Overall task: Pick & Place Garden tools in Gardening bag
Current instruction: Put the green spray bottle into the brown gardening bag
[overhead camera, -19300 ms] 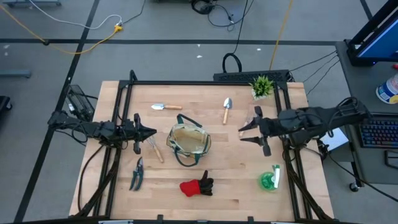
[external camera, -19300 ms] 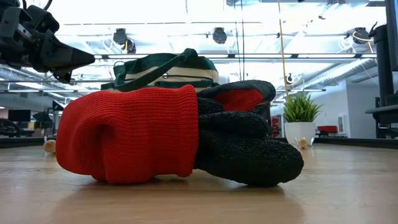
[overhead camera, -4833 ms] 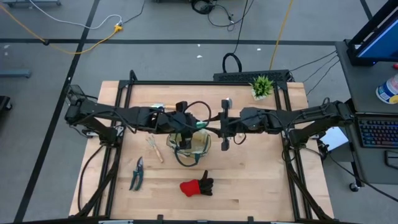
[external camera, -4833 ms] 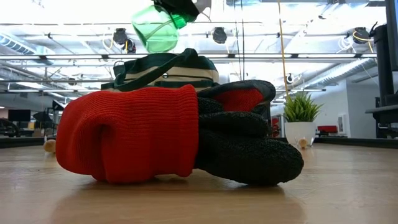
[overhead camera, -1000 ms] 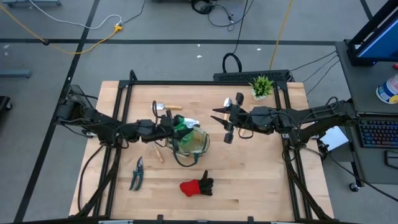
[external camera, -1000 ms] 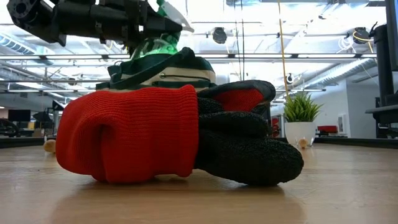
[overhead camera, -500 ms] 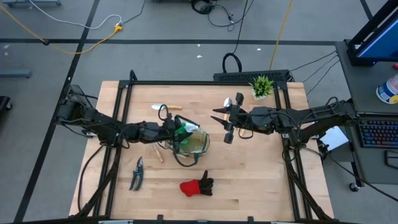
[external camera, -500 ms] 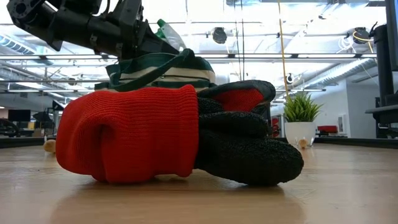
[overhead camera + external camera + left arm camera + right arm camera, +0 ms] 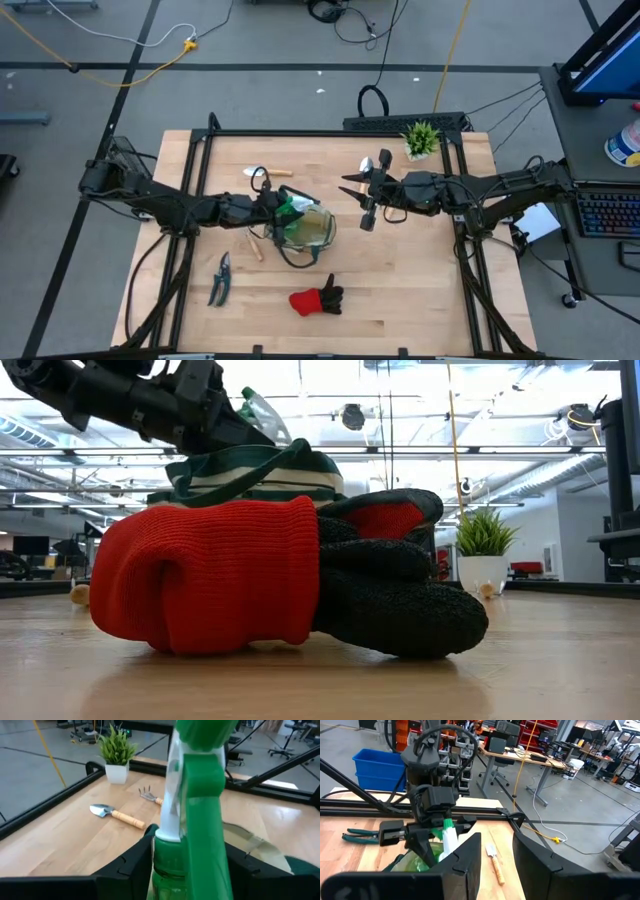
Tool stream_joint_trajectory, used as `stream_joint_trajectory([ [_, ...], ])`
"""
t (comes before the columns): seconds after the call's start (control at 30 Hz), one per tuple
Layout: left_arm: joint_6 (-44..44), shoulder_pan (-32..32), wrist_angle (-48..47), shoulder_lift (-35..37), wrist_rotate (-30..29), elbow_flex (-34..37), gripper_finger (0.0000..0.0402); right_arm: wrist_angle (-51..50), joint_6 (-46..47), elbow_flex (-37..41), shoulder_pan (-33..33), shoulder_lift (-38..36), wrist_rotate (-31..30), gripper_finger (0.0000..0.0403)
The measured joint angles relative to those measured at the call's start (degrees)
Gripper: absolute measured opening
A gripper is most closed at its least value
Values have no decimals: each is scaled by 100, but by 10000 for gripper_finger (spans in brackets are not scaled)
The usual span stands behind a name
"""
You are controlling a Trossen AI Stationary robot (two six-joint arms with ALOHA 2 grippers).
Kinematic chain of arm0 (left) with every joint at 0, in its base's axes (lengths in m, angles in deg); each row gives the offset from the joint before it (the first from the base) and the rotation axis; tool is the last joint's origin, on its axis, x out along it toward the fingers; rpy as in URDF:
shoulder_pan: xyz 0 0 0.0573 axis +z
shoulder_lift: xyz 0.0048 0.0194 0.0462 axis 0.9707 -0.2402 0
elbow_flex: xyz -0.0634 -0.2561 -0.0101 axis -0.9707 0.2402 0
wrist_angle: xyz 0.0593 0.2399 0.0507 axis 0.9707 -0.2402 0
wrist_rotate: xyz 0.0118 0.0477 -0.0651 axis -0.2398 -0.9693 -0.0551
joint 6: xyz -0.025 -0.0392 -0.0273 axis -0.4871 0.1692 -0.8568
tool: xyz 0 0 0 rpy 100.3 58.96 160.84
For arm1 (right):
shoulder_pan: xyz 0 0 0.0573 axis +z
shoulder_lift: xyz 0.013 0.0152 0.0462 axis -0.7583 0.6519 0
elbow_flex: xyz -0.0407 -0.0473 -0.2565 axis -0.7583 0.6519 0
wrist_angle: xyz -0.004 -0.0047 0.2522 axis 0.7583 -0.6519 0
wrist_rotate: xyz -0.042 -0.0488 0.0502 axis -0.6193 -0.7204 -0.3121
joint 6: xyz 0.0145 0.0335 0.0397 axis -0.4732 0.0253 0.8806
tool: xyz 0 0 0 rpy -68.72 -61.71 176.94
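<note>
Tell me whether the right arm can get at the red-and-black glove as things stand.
Probably yes: the glove lies alone on bare table in front of the bag, and the right claw hovers empty, nothing between them.

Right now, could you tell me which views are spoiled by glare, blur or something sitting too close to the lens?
Low view: the red-and-black glove fills the frame and hides the table behind it, and the ceiling lights wash out the top. Left wrist view: the green-and-white item looms close and soft. High view: evenly lit, nothing blocked.
</note>
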Motion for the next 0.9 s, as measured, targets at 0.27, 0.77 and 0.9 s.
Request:
stream_joint_trajectory([
  [0.27,60,0,-801,523,-8,0,177,0,0,0,1,0,0,105],
  [0.77,479,0,-828,567,-11,0,177,20,157,0,1,0,-2,105],
  [0.9,637,0,-828,566,-163,0,182,20,153,0,0,0,-2,105],
])
